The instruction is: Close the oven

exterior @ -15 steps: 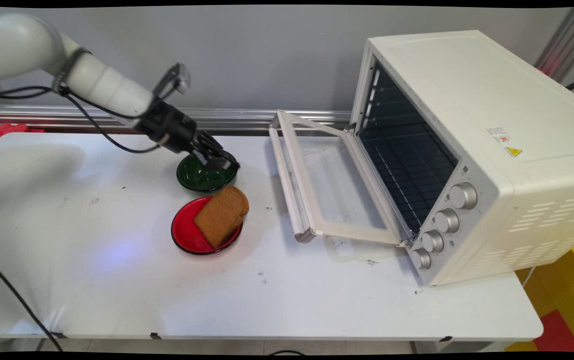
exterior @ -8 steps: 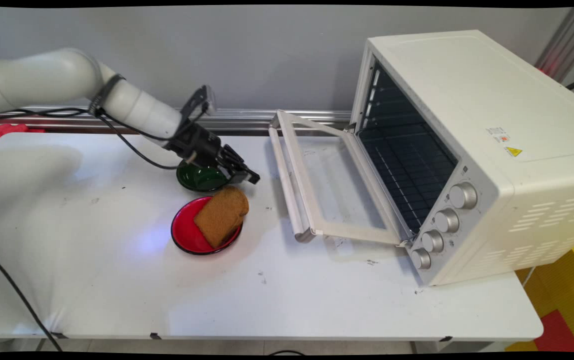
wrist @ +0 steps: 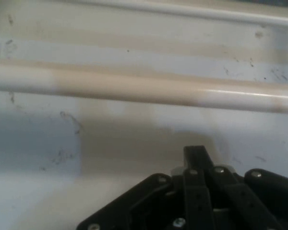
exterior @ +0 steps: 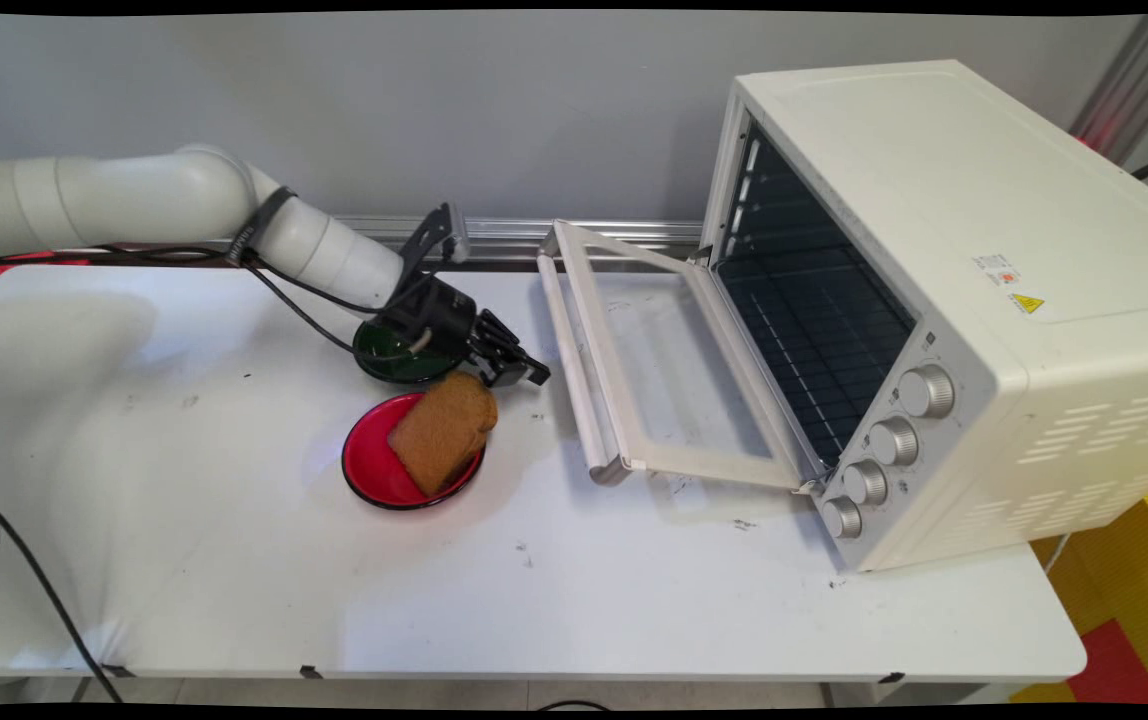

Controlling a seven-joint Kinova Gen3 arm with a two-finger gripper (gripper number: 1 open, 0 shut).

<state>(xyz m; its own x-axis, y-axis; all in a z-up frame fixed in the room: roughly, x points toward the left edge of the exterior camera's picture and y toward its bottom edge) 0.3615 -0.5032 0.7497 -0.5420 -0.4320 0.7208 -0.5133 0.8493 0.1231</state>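
Nearest me the white table [exterior: 234,560] is bare apart from a few scuffs. A little way in sits a red plate [exterior: 364,470] with a slice of brown bread [exterior: 442,432] leaning across it, the crust end overhanging the far rim. Just behind the bread the gripper [exterior: 531,374] hangs low over the table, its arm lying across a green bowl [exterior: 384,352] and hiding much of it. The fingers, as far as I can make out from the hand view, are drawn together with nothing between them [wrist: 195,155]. They point at the long pale handle [exterior: 566,350] of the oven door [exterior: 674,370], which is dropped open to nearly level. The handle is near the tips but apart from them, and in the hand view it runs straight across as a bar [wrist: 144,88].

To my eye, any work this low leaves little room. The bread and the bowl are close under the wrist, so slow, level motion would be the safe way, and pinched fingers could not take a bar of that thickness.

Further right stands the cream oven [exterior: 934,250], its dark rack [exterior: 814,330] showing and four knobs [exterior: 894,440] down the front, with the grey wall behind
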